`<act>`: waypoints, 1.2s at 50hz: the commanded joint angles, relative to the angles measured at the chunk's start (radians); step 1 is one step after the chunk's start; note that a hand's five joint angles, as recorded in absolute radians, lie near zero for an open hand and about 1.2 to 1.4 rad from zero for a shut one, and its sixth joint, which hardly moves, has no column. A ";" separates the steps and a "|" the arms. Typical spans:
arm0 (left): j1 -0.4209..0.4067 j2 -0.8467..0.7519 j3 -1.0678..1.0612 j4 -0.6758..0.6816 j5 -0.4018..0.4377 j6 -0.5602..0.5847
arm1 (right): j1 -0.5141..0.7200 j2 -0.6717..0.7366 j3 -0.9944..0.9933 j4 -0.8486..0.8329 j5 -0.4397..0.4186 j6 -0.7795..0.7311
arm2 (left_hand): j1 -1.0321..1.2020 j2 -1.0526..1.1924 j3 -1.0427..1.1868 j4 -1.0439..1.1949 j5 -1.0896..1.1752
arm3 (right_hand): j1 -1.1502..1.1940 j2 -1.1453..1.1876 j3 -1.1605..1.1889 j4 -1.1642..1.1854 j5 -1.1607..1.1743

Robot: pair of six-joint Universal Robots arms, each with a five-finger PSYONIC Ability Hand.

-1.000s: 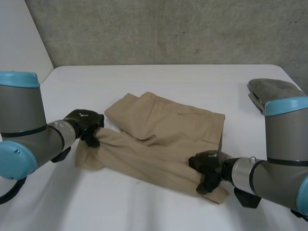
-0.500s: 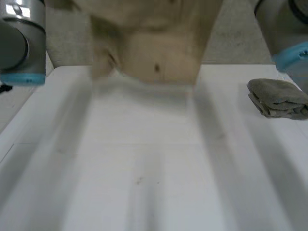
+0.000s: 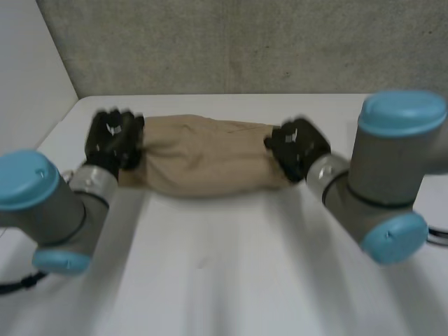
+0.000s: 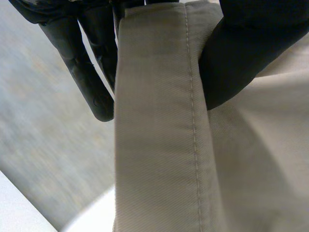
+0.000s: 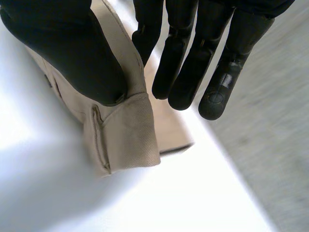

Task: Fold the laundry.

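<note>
The white worktop (image 3: 224,280) is seen nearest, and over its far half the beige garment (image 3: 206,154) is held stretched sideways between the two hands, its lower edge sagging towards the surface. One end is pinched by the left hand (image 3: 112,136), a stitched hem (image 4: 193,121) clamped between thumb and fingers, while the other end, by a belt loop (image 5: 99,137), is nipped by the right hand (image 3: 297,147) between thumb and straight fingers. Beyond, the scene is closed off by a grey concrete wall (image 3: 245,42).
</note>
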 commanded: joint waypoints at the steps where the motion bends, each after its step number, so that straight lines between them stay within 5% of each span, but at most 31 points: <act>1: -0.014 0.113 -0.174 -0.107 -0.009 0.020 | 0.000 -0.013 0.188 0.003 -0.039 -0.005 | 0.303 0.197 0.201 0.195 0.250 | 0.412 0.218 0.215 0.208 0.230; 4: -0.014 0.165 -0.210 -0.170 -0.008 0.032 | -0.003 -0.059 0.255 0.026 -0.055 0.002 | 0.303 0.197 0.201 0.195 0.250 | 0.412 0.218 0.215 0.208 0.230; 8: -0.020 0.263 -0.260 -0.309 -0.008 0.038 | -0.007 -0.125 0.338 0.034 -0.086 0.004 | -0.573 -0.679 -0.674 -0.681 -0.626 | 0.412 0.218 0.215 0.208 0.230; 15: -0.003 0.345 -0.261 -0.444 -0.012 0.021 | -0.052 -0.165 0.453 0.005 -0.129 -0.004 | -0.666 -0.771 -0.767 -0.774 -0.719 | 0.412 0.218 0.215 0.208 0.230; 29: -0.020 0.348 -0.251 -0.475 -0.015 0.023 | -0.086 -0.168 0.535 -0.101 -0.135 0.004 | -0.642 -0.748 -0.744 -0.750 -0.695 | 0.412 0.218 0.215 0.208 0.230; 44: -0.006 0.135 -0.133 -0.526 -0.003 0.035 | -0.085 -0.168 0.558 -0.139 -0.137 -0.007 | -0.434 -0.540 -0.535 -0.542 -0.487 | 0.412 0.218 0.215 0.208 0.230; 51: -0.004 0.098 -0.107 -0.512 -0.008 0.035 | -0.083 -0.168 0.564 -0.141 -0.135 -0.008 | 0.302 0.196 0.201 0.194 0.249 | 0.412 0.218 0.215 0.208 0.230; 60: -0.017 0.219 -0.194 -0.552 -0.011 0.035 | -0.082 -0.217 0.552 -0.080 -0.138 -0.044 | 0.303 0.197 0.201 0.195 0.250 | 0.412 0.218 0.215 0.208 0.230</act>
